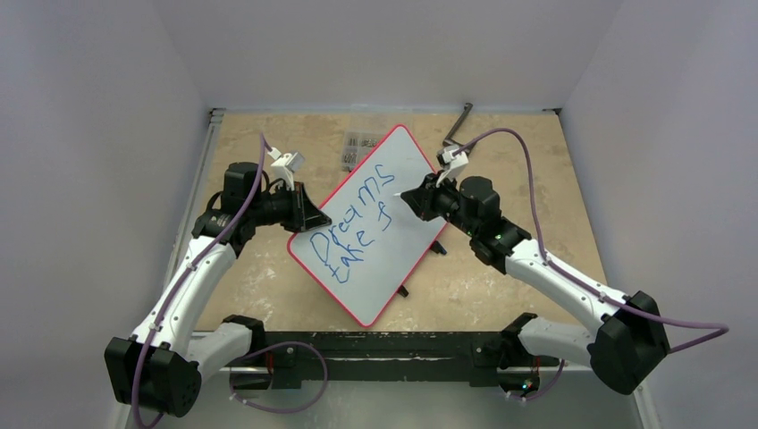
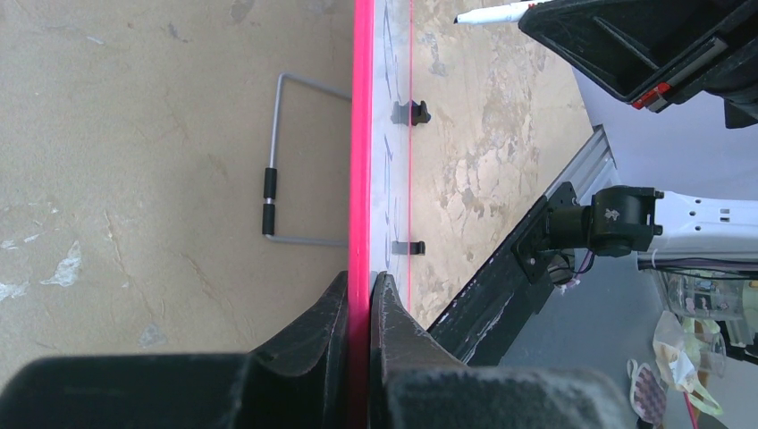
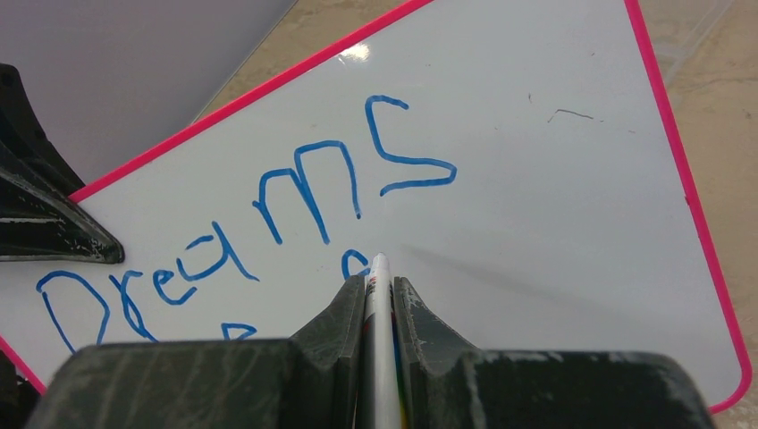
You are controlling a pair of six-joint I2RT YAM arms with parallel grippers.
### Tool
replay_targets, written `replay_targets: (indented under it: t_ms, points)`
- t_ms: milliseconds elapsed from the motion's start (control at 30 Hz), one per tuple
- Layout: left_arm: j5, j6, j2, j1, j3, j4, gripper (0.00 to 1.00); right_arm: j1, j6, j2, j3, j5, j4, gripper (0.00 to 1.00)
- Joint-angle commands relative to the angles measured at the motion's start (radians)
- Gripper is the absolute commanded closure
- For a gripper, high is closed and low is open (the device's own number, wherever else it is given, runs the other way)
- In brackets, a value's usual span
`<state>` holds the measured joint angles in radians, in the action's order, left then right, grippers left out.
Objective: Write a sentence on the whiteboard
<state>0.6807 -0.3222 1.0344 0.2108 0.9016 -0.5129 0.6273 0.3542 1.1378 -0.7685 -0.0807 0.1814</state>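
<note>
The right gripper (image 3: 379, 290), nearest the lens in its wrist view, has its fingers clamped on a white marker (image 3: 380, 268). The marker tip is at a small blue curl under the "m". The left gripper (image 2: 360, 290) is pinched on the red rim of the whiteboard (image 1: 386, 273), at the board's 9 o'clock edge in the top view. The right gripper is at its 3 o'clock. The whiteboard, white with rounded corners, sits skewed at the centre of the table (image 1: 501, 179), one corner toward 12 o'clock. The sentence (image 1: 353, 228), in blue, reads "Dreams" over "take f".
</note>
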Motion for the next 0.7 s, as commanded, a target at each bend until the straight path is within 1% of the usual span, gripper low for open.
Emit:
replay_targets:
  t_ms: [0,667]
  points:
    - [-0.107,0.124,0.002,0.007,-0.005,-0.02,1.0,-0.004,-0.008,-0.01,-0.002,0.038,0.047,1.0]
    - [-0.114,0.128,0.001,0.007,-0.006,-0.024,1.0,-0.003,-0.018,-0.031,0.048,0.042,0.069,1.0]
